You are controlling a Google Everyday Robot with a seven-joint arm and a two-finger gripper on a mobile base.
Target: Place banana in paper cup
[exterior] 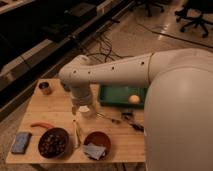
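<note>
The white arm [115, 70] reaches in from the right over a wooden worktop [60, 107]. Its jaws hang open well above the cup [88, 112]. The banana [77, 132] lies flat just in front of the jaws, between two bowls [54, 144]. A green tray [112, 94] sits to their right and a tin [45, 88] well to their left. Beyond the jaws lie a dim floor, cables [102, 50] and office chairs [197, 20].

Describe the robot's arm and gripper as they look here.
The arm is a smooth white tube with a row of small dark dots along its side. It widens into a large rounded white shell on the right and ends in a rounded white joint. Below that joint, the gripper is over the middle of the table; it looks pale too. No cables show.
</note>
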